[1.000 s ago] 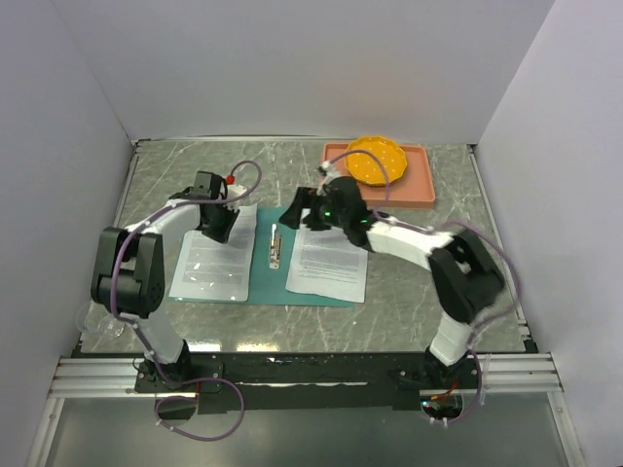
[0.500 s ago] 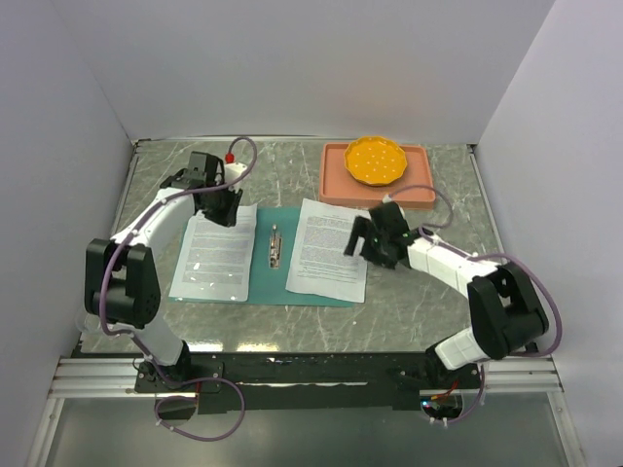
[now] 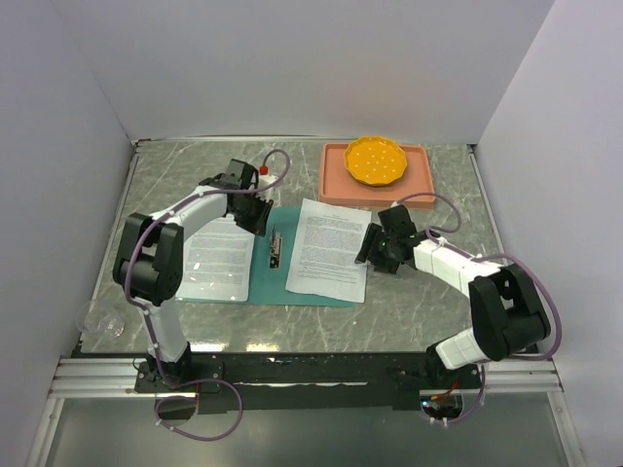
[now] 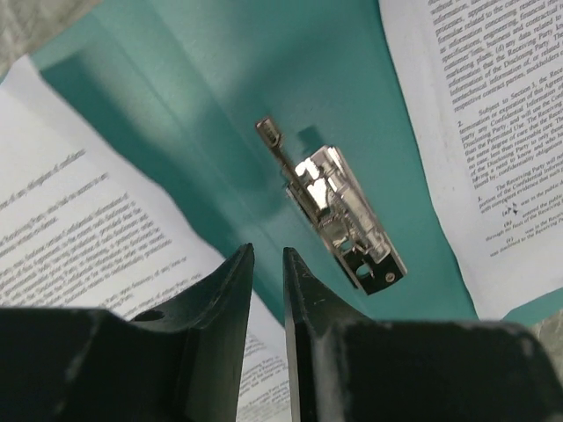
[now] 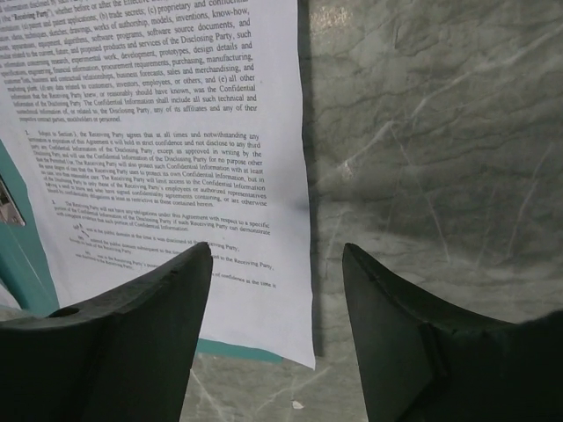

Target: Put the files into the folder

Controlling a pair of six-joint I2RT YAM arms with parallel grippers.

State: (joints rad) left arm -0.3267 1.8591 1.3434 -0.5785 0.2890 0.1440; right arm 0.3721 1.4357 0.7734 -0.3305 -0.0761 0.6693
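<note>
The teal folder (image 3: 264,277) lies open and flat on the table, its metal clip (image 3: 274,248) on the spine. One printed sheet (image 3: 216,261) lies on its left half and another sheet (image 3: 329,250) on its right half, overhanging the right edge. My left gripper (image 3: 257,211) hovers at the top of the spine. In the left wrist view it (image 4: 266,255) is nearly shut and empty, above the teal (image 4: 220,105) beside the clip (image 4: 339,220). My right gripper (image 3: 374,249) is open, its jaws either side of the right sheet's right edge (image 5: 264,132), holding nothing (image 5: 277,251).
A salmon-pink tray (image 3: 331,185) holding an orange plate (image 3: 378,161) stands at the back right, just behind the right sheet. A clear plastic item (image 3: 100,326) lies at the near left table edge. White walls close in the table on three sides.
My left gripper has moved right, from the left sheet's top to the top of the folder's spine. My right gripper has pulled back from the folder's middle to the right sheet's right edge.
</note>
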